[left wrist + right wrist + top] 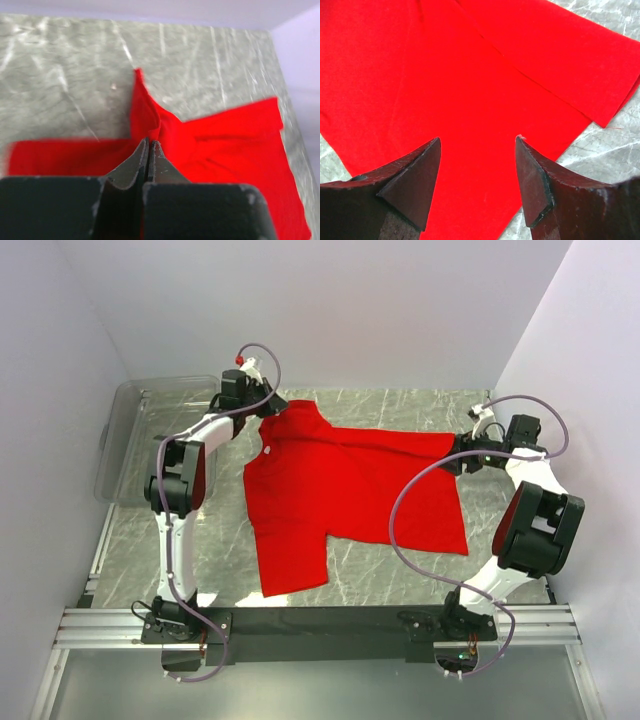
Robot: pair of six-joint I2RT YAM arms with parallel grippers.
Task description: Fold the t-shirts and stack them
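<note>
Early days, I'd say. The red t-shirt [340, 490] lies mostly flat mid-table, one sleeve trailing toward 7 o'clock and its far-left corner pulled up at about 11. No tidy fold yet and nothing stacked, though the right wrist view shows one layer of cloth lapping over another near the edge, so there may be a partial turn-over there. I only see one shirt.

The left gripper [150, 146] is pinched tight on that raised corner, with cloth bunched between the tips. The right gripper [478, 142] sits at approx 3 o'clock with its fingers spread wide, just over the shirt's edge and holding nothing.

A clear plastic bin [125, 445] stands at 10 o'clock, beside the left arm but apart from the shirt. The rest of the table [220, 540] looks free for the fold. The main snag is probably the arms' looping cables.
</note>
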